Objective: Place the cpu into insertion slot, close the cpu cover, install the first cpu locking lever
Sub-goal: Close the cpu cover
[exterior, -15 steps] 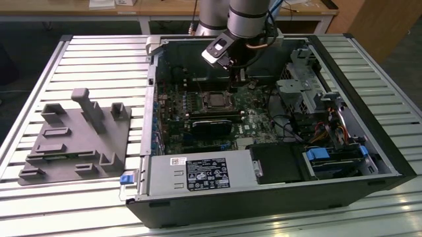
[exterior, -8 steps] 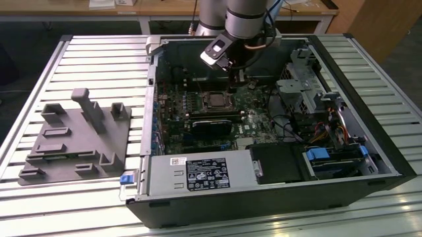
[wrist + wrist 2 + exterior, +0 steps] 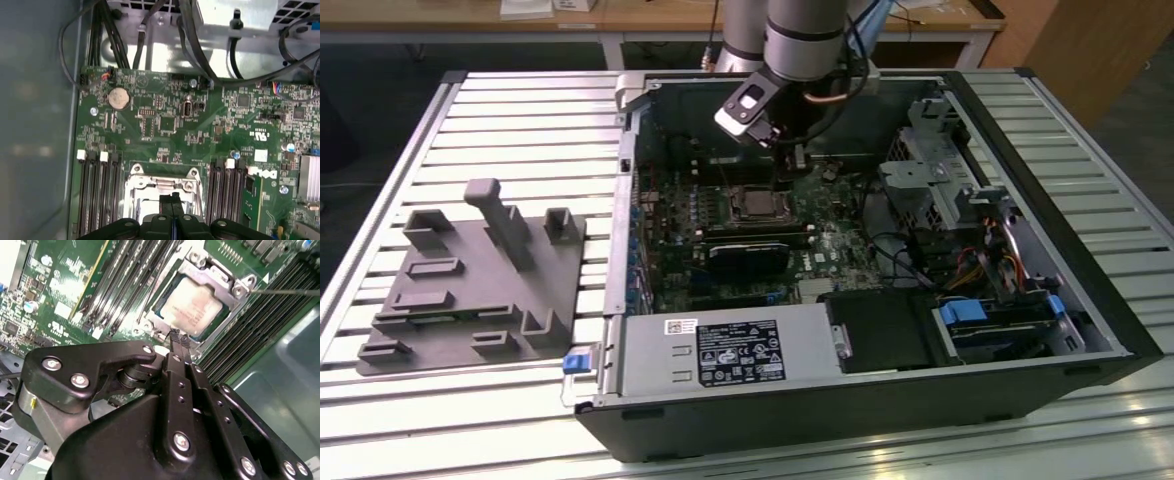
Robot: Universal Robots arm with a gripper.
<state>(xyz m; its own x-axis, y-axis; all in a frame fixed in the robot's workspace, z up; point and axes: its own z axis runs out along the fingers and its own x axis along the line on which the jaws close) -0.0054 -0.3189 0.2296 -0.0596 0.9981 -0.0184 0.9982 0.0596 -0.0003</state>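
Hand point(image 3: 178, 338) pinched closed, just beside cpu point(image 3: 192, 302) framed by cpu cover point(image 3: 213, 276)

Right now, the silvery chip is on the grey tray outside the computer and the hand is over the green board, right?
No. The second wrist view shows the silvery chip under the metal cover on the green board, not on the grey tray. The hand is over that board.

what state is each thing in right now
cpu: seated flat, face up
cpu cover: down, framing the chip
gripper: shut, tips by the cover's edge
computer case: lying on its side, open
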